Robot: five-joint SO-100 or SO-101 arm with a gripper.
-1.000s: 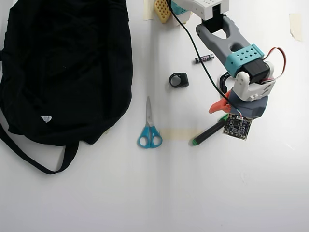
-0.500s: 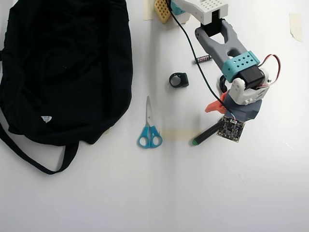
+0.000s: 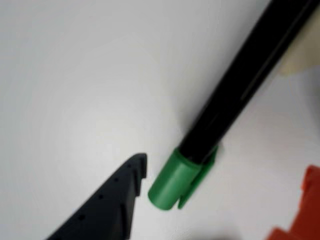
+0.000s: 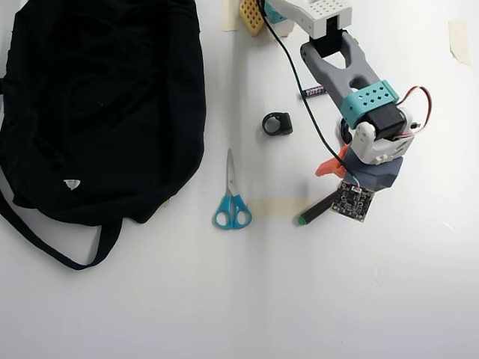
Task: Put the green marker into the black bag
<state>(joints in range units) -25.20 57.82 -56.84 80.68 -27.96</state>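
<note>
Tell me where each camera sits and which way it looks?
Wrist view: rides on the gripper, close above the table, looking at the marker; a dark finger and an orange one show.
Overhead view: fixed above, facing straight down on the table, bag, scissors and part of the arm.
Both show the marker.

We see a hobby or lab workbench: a plain white table (image 4: 224,299) with tape scraps (image 4: 458,37) at two o'clock, the arm's bare circuit board (image 4: 352,200), loose wiring.
</note>
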